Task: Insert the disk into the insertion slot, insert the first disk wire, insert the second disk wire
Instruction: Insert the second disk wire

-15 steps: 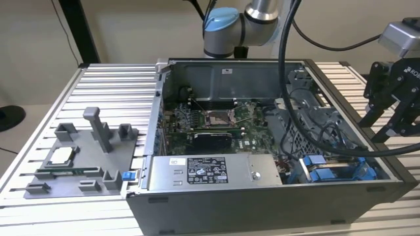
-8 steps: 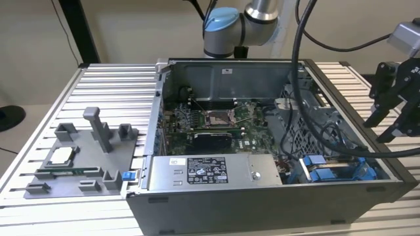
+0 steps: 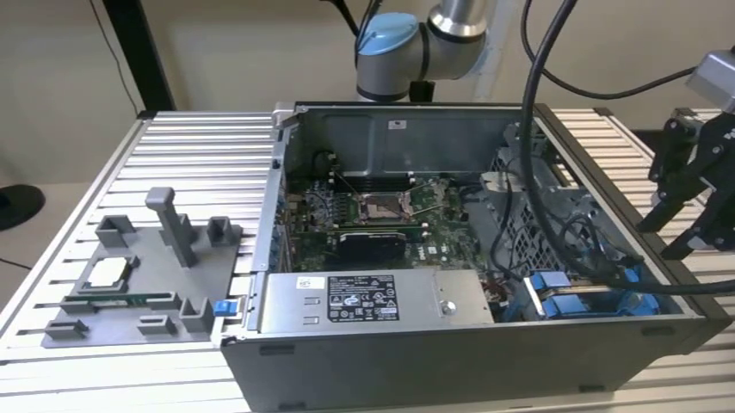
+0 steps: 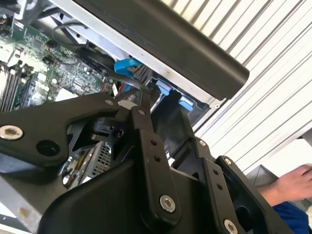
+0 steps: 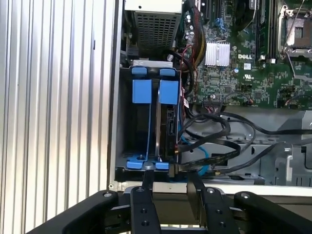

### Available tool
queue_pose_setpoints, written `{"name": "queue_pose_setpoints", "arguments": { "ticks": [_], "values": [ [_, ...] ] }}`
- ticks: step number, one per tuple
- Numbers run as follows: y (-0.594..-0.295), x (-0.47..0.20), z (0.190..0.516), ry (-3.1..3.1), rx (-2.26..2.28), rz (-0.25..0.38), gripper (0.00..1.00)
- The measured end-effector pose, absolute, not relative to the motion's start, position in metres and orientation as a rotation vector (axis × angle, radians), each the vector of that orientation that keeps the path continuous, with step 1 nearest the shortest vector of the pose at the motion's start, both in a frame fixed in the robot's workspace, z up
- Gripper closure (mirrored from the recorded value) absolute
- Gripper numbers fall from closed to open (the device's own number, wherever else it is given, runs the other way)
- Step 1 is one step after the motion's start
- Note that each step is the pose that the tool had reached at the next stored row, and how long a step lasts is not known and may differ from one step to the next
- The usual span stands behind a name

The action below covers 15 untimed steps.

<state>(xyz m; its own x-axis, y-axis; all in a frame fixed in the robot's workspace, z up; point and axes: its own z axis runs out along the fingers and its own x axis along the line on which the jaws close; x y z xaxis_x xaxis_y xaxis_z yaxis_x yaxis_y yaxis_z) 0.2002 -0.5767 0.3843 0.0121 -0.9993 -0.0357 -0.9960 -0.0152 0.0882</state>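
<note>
Just outside the computer case (image 3: 460, 361), past the wall nearest the drive bay, the claw (image 5: 169, 171) hangs released. Its two black metal fingers (image 5: 146, 204) are spread apart with nothing between them. Directly inside that wall, the disk (image 5: 159, 131) stands on edge in the insertion slot (image 5: 126, 126), a dark grey sheet-metal bay, so only its thin silver side shows beside its blue carrier frame (image 5: 169, 92). The disk is likely dense and rigid, heavy for its bulk, with smooth metal faces that could slip and internals that would not tolerate a knock. The springy plastic frame, with its squared tabs and long rails, looks like the safer place to grip. Deeper into the case from the bay, a flat blue cable (image 5: 204, 158) and glossy black cables (image 5: 229, 129) loop loosely. They look limp and are probably best taken by their hard plug ends; whether any is plugged into the disk cannot be made out. Farther in lies the green motherboard (image 5: 243, 73) with a finned silver heat sink (image 5: 217, 53), and along the case's near wall sits the grey labelled power-supply box (image 3: 356, 301). Under the case lies a ribbed aluminium table (image 3: 195, 155).
</note>
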Motion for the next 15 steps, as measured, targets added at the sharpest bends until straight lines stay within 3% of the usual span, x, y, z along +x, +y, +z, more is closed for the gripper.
{"name": "queue_pose_setpoints", "arguments": {
  "ticks": [15],
  "values": [
    [-0.596, 0.2, 0.38, -2.18, 2.21, -0.148, 0.0]
  ]
}}
